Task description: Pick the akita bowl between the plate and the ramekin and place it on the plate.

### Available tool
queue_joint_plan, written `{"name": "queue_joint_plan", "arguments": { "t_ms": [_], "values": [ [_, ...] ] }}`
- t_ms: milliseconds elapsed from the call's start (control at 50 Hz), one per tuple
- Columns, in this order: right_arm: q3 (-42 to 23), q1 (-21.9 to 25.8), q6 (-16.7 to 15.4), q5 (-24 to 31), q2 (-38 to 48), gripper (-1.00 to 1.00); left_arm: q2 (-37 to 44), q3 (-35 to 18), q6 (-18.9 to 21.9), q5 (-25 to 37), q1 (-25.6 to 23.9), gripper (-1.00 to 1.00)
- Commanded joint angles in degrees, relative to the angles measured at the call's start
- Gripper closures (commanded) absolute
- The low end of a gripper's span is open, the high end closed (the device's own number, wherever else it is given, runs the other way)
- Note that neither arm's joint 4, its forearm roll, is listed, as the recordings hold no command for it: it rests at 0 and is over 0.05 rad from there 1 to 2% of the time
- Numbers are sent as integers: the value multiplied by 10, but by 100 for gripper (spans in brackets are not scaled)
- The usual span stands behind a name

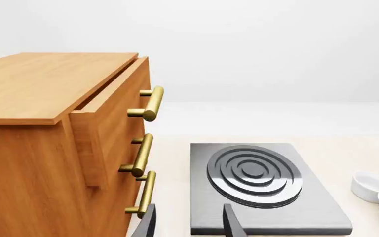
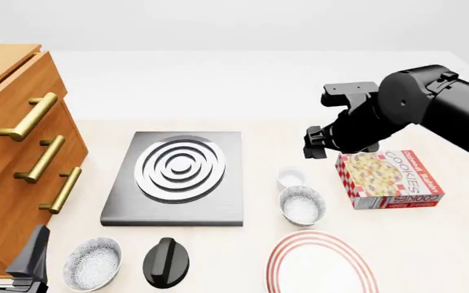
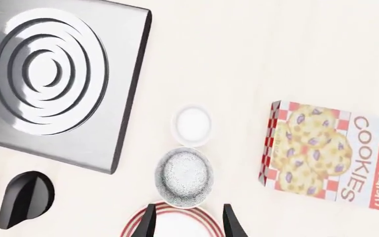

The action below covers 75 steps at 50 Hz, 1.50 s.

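Cabinet (image 2: 7,116): wood with visible grain, satin orange-brown.
Handles (image 2: 29,116): 3 brass-coloured metal bars, shiny.
Hob (image 2: 178,177): brushed grey metal slab; ringed burner looks like polished steel.
Knob (image 2: 167,262): black, smooth, slightly glossy, plastic-looking.
Bowl (image 2: 301,204): ceramic-looking, grey-white speckled inside, grainy pattern.
Second bowl (image 2: 93,264): same speckled finish.
Ramekin (image 2: 292,178): plain white, smooth.
Plate (image 2: 279,268): white, smooth, thin red rings.
Cookie box (image 2: 389,180): printed cardboard, matt, red and white checks.
Table (image 2: 430,244): pale cream, matt, even.
Right arm (image 2: 430,110): black, matt casing.
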Motion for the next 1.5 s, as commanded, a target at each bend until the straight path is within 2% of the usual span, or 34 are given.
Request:
{"name": "queue_joint_plan", "arguments": {
  "t_ms": [20,280,380,720,860,980,1340,1460,1500],
  "values": [
    [53,-2,16,-41,6,-100,0,0,0,0,0,-100],
    [64,-16,15,-54,14,-100,0,0,0,0,0,-100],
    [60,-18,36,-58,18,-100,0,0,0,0,0,-100],
    [60,-57,54,-90,54,-100,0,0,0,0,0,-100],
    [78,-59,66,-107,61,-100,0,0,0,0,0,-100],
    [89,-69,57,-110,56,-100,0,0,0,0,0,-100],
    [118,-69,58,-148,82,-100,0,0,0,0,0,-100],
    [117,-61,68,-152,88,-100,0,0,0,0,0,-100],
    [114,-66,62,-152,91,-100,0,0,0,0,0,-100]
  ]
}}
